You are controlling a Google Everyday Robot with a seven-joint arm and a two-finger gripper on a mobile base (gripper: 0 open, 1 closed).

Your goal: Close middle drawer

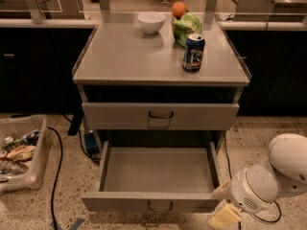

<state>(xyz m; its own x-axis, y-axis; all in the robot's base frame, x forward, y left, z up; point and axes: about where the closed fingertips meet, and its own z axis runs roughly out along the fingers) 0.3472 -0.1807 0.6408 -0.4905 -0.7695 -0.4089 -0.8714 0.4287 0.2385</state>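
Observation:
The middle drawer is a wide, shallow grey metal drawer. It is pulled far out of the cabinet and is empty inside. Its low front faces me and carries a small dark loop handle. My gripper is at the lower right, on a white arm. It sits right at the drawer's front right corner, with its cream fingers apart and holding nothing. The top drawer above is shut. The lowest drawer is out of view.
On the cabinet top stand a white bowl, a green bag with an orange behind it, and a soda can. A plastic bin of clutter sits on the floor at left. Cables run beside the cabinet.

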